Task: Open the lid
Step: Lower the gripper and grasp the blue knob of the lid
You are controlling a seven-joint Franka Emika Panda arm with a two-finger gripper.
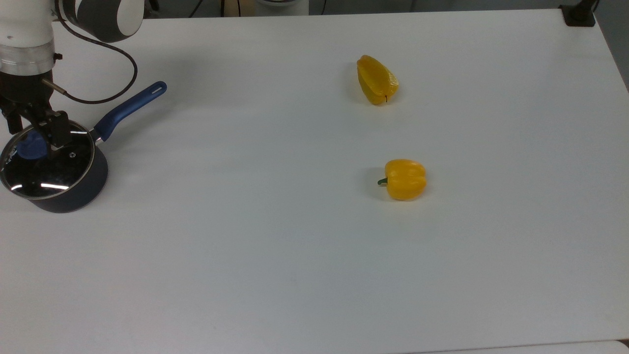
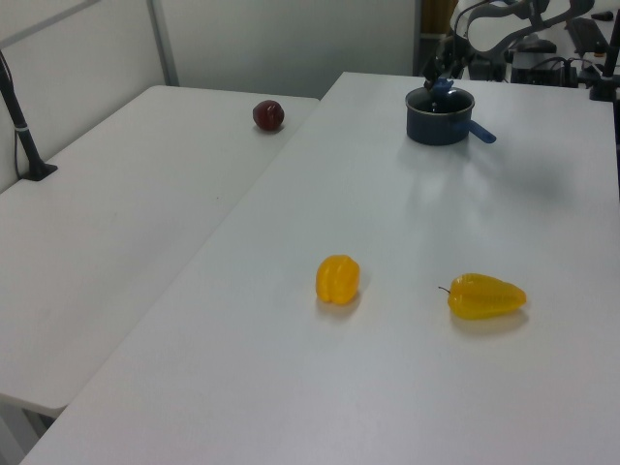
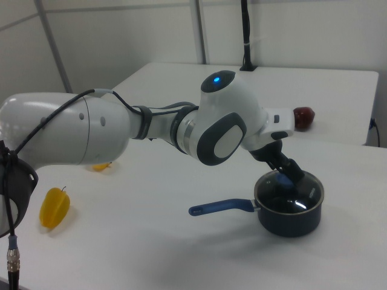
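The glass lid (image 1: 47,165) sits seated on the dark saucepan (image 1: 73,191), at the top view's far left edge of the white counter (image 1: 314,246), with the pan's blue handle (image 1: 128,109) pointing up and to the top view's right. The pincer (image 1: 30,135) is down over the lid's blue knob (image 1: 31,146), its fingers (image 1: 55,129) apart and straddling the knob, one on each side; it looks spread rather than clamped, though whether a pad already touches the knob I cannot tell. In the right view the wrist leans in at a slant toward the knob (image 3: 285,179).

The main risk, as I judge it, is a poor grip. The knob is small and rounded, so if the fingers close off-centre or too high, it could squirt out and the lid drop back with a clatter, perhaps skewed on the rim. A slanted approach adds to this: a lift that is not straight up could drag the lid's metal rim against the pan's lip and tug the light saucepan along, sliding it toward the counter's edge, which lies close in the top view. Glass also means a fall from any height could chip or crack it.

The two yellow bell peppers (image 1: 404,179) (image 1: 376,79) lie well apart from all this and pose no hindrance.
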